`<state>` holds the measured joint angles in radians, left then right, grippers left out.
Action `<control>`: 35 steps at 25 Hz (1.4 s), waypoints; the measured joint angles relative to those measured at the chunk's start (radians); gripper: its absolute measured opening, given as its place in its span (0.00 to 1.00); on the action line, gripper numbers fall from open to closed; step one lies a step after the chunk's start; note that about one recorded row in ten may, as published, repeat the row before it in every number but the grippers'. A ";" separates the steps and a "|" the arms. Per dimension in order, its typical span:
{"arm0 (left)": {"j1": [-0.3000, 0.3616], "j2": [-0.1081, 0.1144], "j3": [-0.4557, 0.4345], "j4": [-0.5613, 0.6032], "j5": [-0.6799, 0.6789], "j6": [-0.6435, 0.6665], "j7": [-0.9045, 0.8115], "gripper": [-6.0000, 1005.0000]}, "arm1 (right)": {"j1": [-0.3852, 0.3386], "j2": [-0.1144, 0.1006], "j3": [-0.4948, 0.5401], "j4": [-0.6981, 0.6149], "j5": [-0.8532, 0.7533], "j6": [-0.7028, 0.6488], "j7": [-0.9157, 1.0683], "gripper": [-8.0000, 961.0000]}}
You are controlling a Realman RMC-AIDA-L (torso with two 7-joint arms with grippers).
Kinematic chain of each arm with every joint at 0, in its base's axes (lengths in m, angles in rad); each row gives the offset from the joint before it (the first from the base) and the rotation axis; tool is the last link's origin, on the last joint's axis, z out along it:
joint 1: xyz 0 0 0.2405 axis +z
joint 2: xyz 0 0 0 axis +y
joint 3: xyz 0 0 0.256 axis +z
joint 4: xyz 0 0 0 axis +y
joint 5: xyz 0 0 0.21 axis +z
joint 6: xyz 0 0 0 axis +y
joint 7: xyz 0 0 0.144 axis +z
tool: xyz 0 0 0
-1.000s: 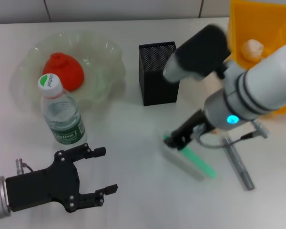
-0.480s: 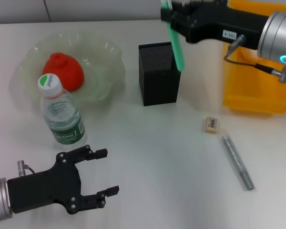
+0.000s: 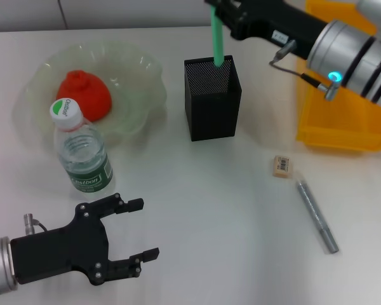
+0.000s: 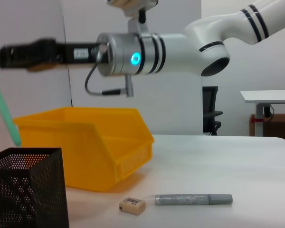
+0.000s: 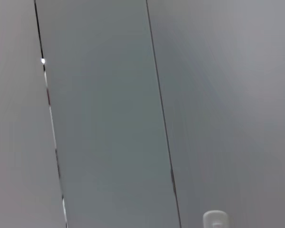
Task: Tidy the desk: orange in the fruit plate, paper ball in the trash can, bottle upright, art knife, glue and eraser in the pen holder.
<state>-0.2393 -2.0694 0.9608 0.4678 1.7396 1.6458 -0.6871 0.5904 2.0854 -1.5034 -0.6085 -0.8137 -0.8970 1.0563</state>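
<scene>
My right gripper (image 3: 216, 7) is shut on the green art knife (image 3: 216, 39) and holds it upright, with its lower end just above the black mesh pen holder (image 3: 213, 101). The left wrist view shows the knife (image 4: 3, 114) just above the holder (image 4: 26, 190). The eraser (image 3: 282, 165) and the grey glue stick (image 3: 317, 216) lie on the table to the holder's right. The bottle (image 3: 82, 149) stands upright. The orange (image 3: 82, 92) sits in the fruit plate (image 3: 146, 73). My left gripper (image 3: 146, 229) rests open near the front edge. The paper ball is hidden.
A yellow bin (image 3: 340, 124) stands at the back right, partly covered by my right arm (image 3: 349, 47). From the left wrist view, the eraser (image 4: 132, 205) and glue stick (image 4: 194, 199) lie in front of the bin (image 4: 85, 142).
The right gripper lifted the green knife off the table, carried it back over the pen holder, turned it upright and brought its end just above the holder. The left arm stayed still.
</scene>
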 joint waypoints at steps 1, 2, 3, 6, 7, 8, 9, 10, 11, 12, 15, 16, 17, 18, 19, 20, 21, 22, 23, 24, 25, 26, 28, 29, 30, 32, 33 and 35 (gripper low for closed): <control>0.000 0.000 0.000 0.000 0.000 0.000 0.000 0.79 | 0.020 0.001 0.002 0.034 0.002 0.000 -0.013 0.23; 0.000 0.000 0.000 0.000 0.000 0.000 0.000 0.79 | 0.034 0.002 0.004 0.057 0.003 -0.001 -0.023 0.23; 0.000 0.000 0.001 0.000 0.000 0.000 0.000 0.79 | 0.044 0.003 0.004 0.073 0.004 -0.001 -0.031 0.24; 0.000 0.000 0.001 0.000 0.000 0.000 0.000 0.79 | 0.052 0.005 0.002 0.089 0.005 -0.002 -0.037 0.26; 0.000 0.000 0.001 0.000 0.000 0.000 0.000 0.79 | 0.049 0.005 -0.001 0.091 0.005 -0.007 -0.038 0.26; 0.000 0.000 0.001 0.000 0.000 0.000 0.000 0.79 | 0.049 0.005 -0.001 0.091 0.005 -0.007 -0.038 0.27; 0.000 0.000 0.001 0.000 0.000 0.000 0.000 0.79 | 0.046 0.006 -0.001 0.092 0.006 -0.012 -0.039 0.27; 0.000 0.000 0.001 0.000 0.000 -0.001 0.001 0.79 | 0.039 0.006 -0.001 0.096 0.006 -0.025 -0.042 0.28; 0.000 0.000 0.001 0.000 0.000 -0.001 0.001 0.79 | 0.039 0.006 -0.001 0.096 0.006 -0.025 -0.042 0.28; 0.000 0.000 0.001 0.000 0.000 -0.001 0.001 0.79 | 0.032 0.006 -0.001 0.099 0.007 -0.040 -0.046 0.29; 0.000 0.000 0.001 -0.001 0.000 -0.002 0.001 0.79 | 0.013 0.006 -0.001 0.093 0.007 -0.072 -0.048 0.31; 0.000 0.000 0.001 -0.001 0.000 -0.002 0.001 0.79 | 0.013 0.006 -0.001 0.093 0.007 -0.072 -0.048 0.31; 0.000 0.000 0.001 -0.001 0.000 -0.002 0.001 0.79 | 0.004 0.005 -0.001 0.086 0.007 -0.084 -0.048 0.32; 0.000 0.000 0.001 -0.001 0.000 -0.002 0.001 0.79 | -0.008 0.003 -0.001 0.074 0.006 -0.099 -0.047 0.32; 0.000 0.000 0.001 -0.001 0.000 -0.002 0.001 0.79 | -0.025 0.001 -0.001 0.057 0.005 -0.115 -0.042 0.33; 0.000 0.000 0.001 -0.001 0.000 -0.002 0.001 0.79 | -0.070 -0.002 -0.002 -0.004 -0.001 -0.131 -0.011 0.34; 0.000 0.000 0.001 -0.001 0.000 -0.002 0.002 0.79 | -0.070 -0.002 -0.002 -0.004 -0.001 -0.131 -0.011 0.35; 0.000 0.000 0.001 -0.002 0.000 -0.002 0.002 0.79 | -0.100 -0.004 -0.001 -0.049 -0.010 -0.133 0.018 0.36; -0.001 0.000 0.001 -0.002 0.000 -0.002 0.002 0.79 | -0.131 -0.005 0.000 -0.102 -0.036 -0.132 0.064 0.37; -0.001 0.000 0.001 -0.002 0.000 -0.002 0.002 0.79 | -0.164 -0.006 0.003 -0.156 -0.071 -0.130 0.114 0.38; -0.003 0.000 0.001 -0.002 0.000 -0.002 0.001 0.79 | -0.230 -0.007 0.016 -0.292 -0.198 -0.123 0.243 0.40; -0.003 0.000 0.001 -0.002 0.000 -0.002 0.001 0.79 | -0.230 -0.007 0.016 -0.292 -0.198 -0.123 0.243 0.43; -0.006 0.000 0.001 -0.002 0.000 -0.001 -0.002 0.79 | -0.288 -0.004 0.033 -0.443 -0.359 -0.110 0.394 0.47; -0.007 0.000 0.001 -0.002 0.000 0.000 -0.003 0.79 | -0.312 -0.002 0.041 -0.517 -0.444 -0.104 0.479 0.49; -0.008 0.000 0.001 -0.002 0.000 0.000 -0.003 0.79 | -0.342 0.001 0.049 -0.637 -0.620 -0.098 0.656 0.53; -0.009 0.000 0.001 -0.002 0.000 -0.001 -0.004 0.79 | -0.352 0.003 0.049 -0.736 -0.802 -0.105 0.869 0.62; -0.009 0.000 0.001 -0.002 0.000 -0.001 -0.004 0.79 | -0.352 0.003 0.049 -0.736 -0.802 -0.105 0.869 0.66; -0.010 0.000 0.001 -0.002 0.000 0.001 -0.004 0.79 | -0.338 0.002 0.043 -0.835 -1.060 -0.146 1.138 0.73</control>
<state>-0.2496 -2.0693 0.9617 0.4662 1.7395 1.6469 -0.6909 0.2521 2.0875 -1.4605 -1.4431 -1.8736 -1.0432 2.1940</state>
